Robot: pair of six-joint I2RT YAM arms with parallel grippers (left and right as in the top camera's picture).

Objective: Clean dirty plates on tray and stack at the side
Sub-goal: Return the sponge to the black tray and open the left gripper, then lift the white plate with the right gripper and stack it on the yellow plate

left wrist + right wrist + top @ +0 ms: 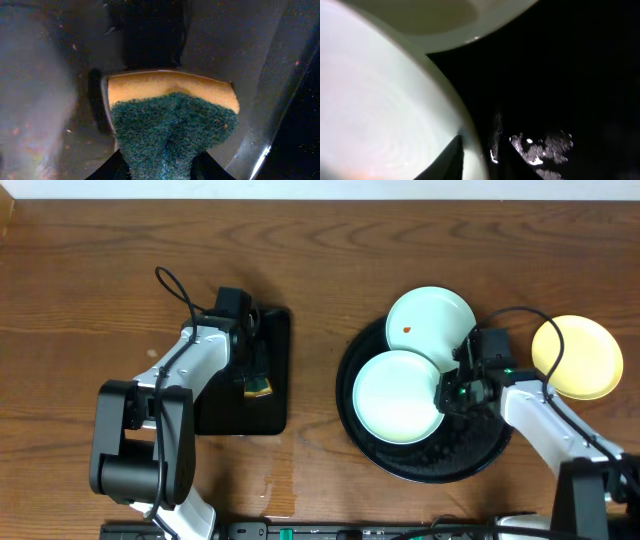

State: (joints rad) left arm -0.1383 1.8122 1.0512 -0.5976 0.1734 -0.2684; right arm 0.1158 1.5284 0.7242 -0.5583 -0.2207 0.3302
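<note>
Right now the right gripper straddles the right rim of the lower mint plate, a finger on either side; whether it pinches I cannot tell. That plate lies in the round black tray. Its upper edge overlaps a red-spotted mint plate, and the yellow plate sits on the table at far right. At left, the left gripper clamps a sponge over the rectangular tray

Pinching a sponge between the fingers of the left gripper while straddling the rim of a plate with the right gripper, one finger either side, grip unclear.
</note>
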